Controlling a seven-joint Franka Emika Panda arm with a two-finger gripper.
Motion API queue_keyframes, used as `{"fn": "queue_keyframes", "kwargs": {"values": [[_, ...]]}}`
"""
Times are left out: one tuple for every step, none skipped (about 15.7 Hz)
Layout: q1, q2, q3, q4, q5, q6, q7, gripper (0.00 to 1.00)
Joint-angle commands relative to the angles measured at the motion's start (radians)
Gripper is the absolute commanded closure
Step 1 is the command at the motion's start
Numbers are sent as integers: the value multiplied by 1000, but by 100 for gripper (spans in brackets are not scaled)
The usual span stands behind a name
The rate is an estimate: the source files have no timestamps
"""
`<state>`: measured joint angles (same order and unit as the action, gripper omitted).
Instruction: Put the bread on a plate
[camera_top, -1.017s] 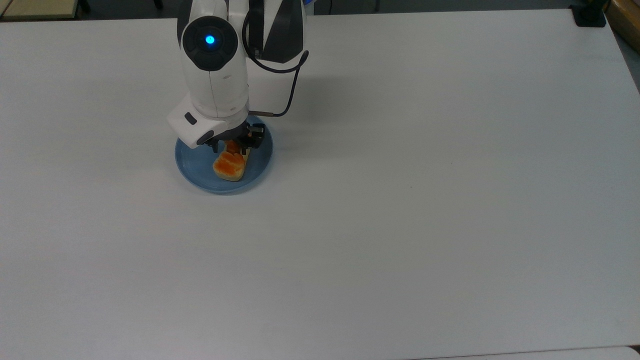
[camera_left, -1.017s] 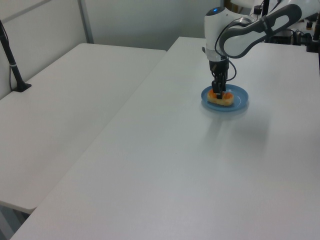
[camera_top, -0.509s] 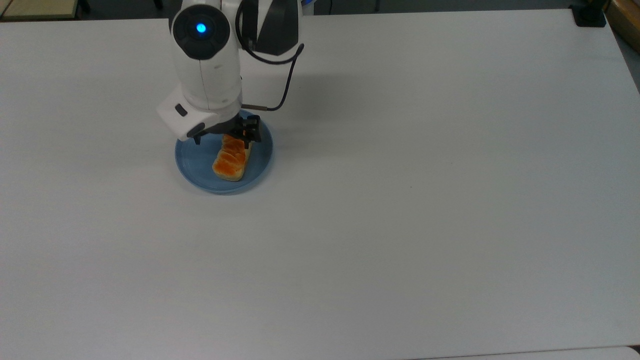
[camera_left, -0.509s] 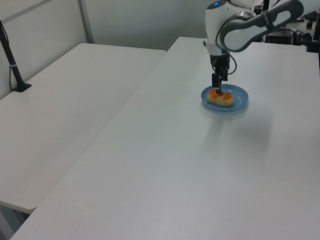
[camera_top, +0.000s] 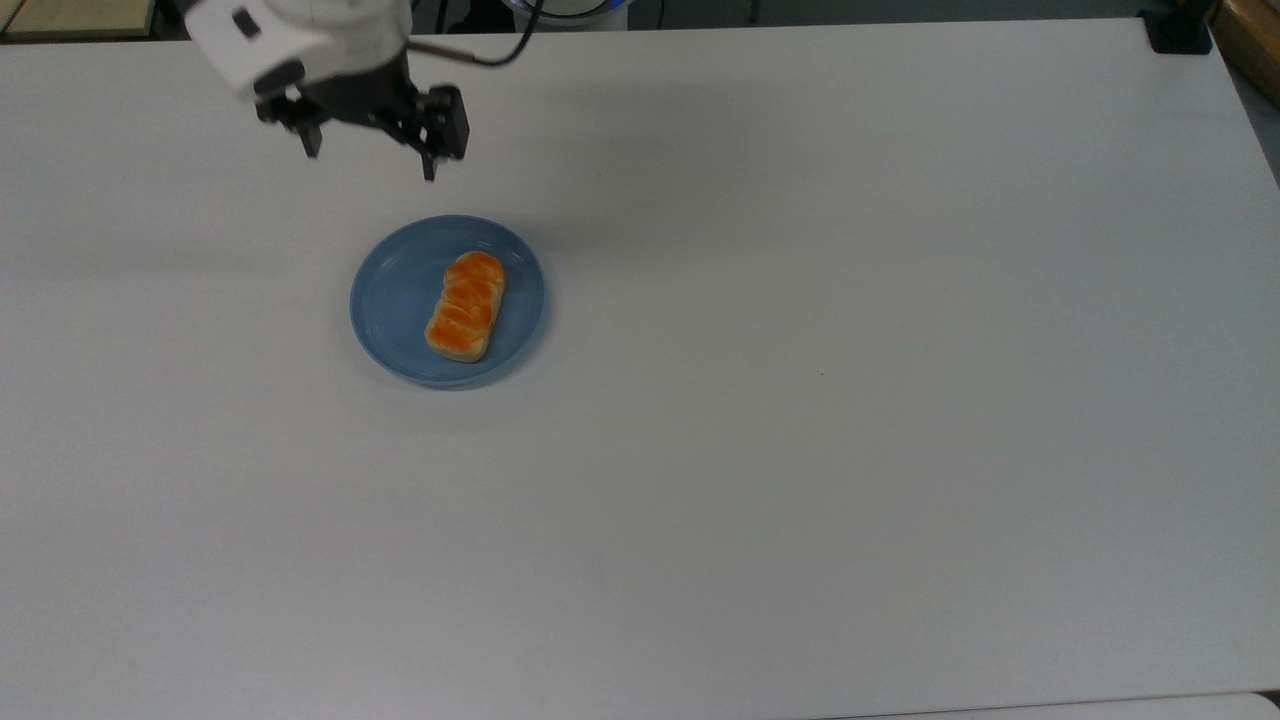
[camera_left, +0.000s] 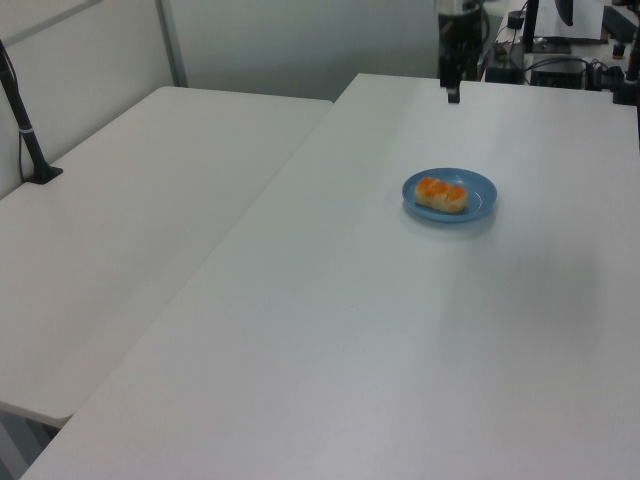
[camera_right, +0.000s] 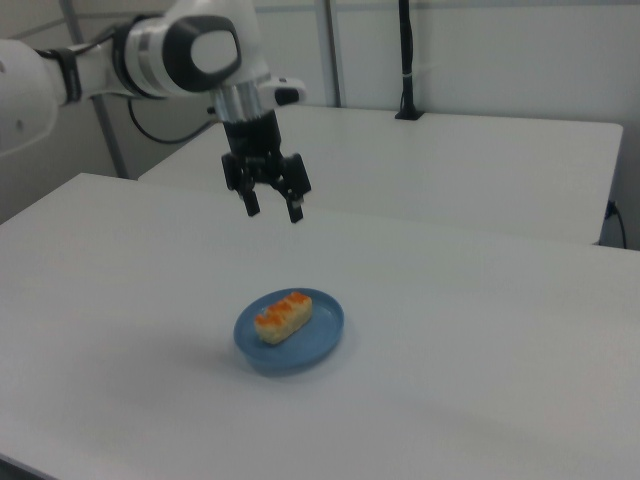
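Bread sitting on the plate, gripper hanging free

The bread (camera_top: 466, 305) is lying across the plate (camera_top: 392, 318), nearer the table's (camera_top: 800, 450) far edge in the top view; gripper (camera_top: 370, 160) is hovering above, fingers spread wide, holding nothing.

- A broad white surface (camera_top: 800, 450) spanned the top view.
- A second white table (camera_left: 130, 220) stood beside it, on the left view's left.
- A black pole (camera_left: 22, 120) on a black foot rose near that table's outer edge.
- A black clamp (camera_top: 1178, 28) sat at the top view's upper right corner.
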<state>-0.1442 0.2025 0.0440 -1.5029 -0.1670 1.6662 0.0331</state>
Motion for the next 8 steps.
{"fn": "queue_keyframes", "kwargs": {"values": [[75,-110,-80,-20,27,-26,36,0],[128,-129,-142,-22,52,-26,33,0],[177,-135,-203,-20,79,-26,33,0],[213,-146,-240,-20,105,-26,34,0],[237,-158,-263,-25,121,-22,36,0],[253,-161,-277,-31,126,-20,36,0],[259,-161,-291,-31,135,-14,30,0],[259,-160,-294,-33,145,-13,19,0]]}}
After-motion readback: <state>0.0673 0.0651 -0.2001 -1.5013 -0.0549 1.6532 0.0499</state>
